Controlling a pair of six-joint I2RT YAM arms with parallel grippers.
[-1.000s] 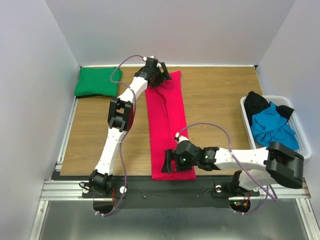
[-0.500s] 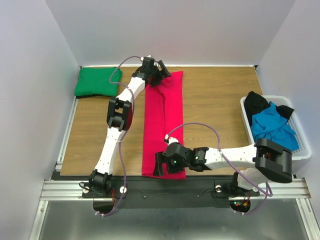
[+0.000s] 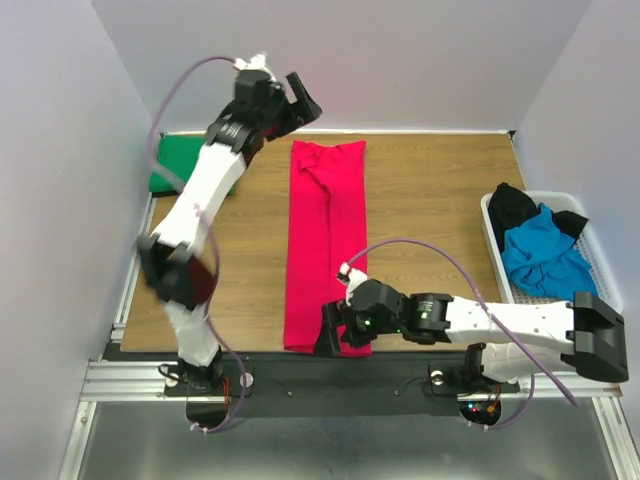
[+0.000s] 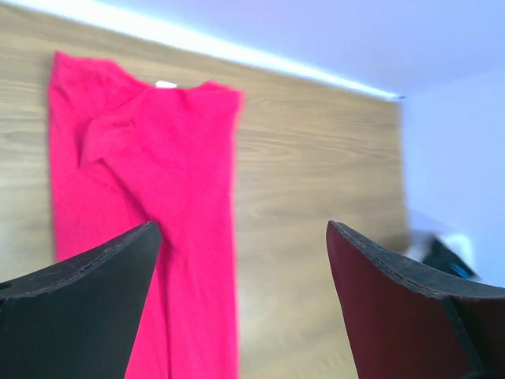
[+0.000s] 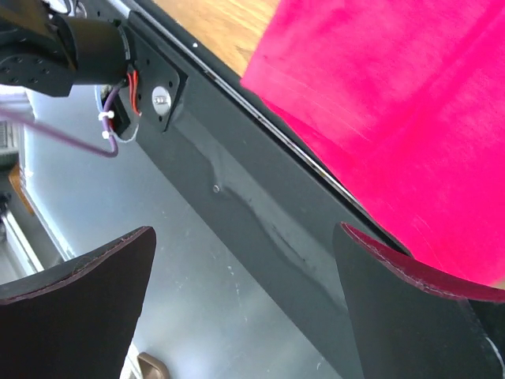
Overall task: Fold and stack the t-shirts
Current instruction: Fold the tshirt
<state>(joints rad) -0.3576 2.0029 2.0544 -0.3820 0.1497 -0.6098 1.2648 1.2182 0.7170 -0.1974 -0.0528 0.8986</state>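
Observation:
The crimson red t-shirt (image 3: 327,240) lies as a long narrow strip down the middle of the table; it also shows in the left wrist view (image 4: 150,181) and the right wrist view (image 5: 410,110). My left gripper (image 3: 298,100) is open and empty, raised above the table's far edge, left of the shirt's far end. My right gripper (image 3: 332,335) is open and empty over the shirt's near end at the table's front edge. A folded emerald green t-shirt (image 3: 180,160) lies at the far left, partly hidden by my left arm. The bright blue t-shirt (image 3: 545,258) and the black t-shirt (image 3: 512,205) lie in the basket.
The white slatted basket (image 3: 604,272) stands at the right edge of the table. A black mounting rail (image 5: 260,205) runs along the table's front edge under my right gripper. Grey walls close in the table on three sides.
My left gripper has let go of the red shirt's far end and risen up and to the left. My right gripper has opened and stays at the near end. The shirt now lies flat.

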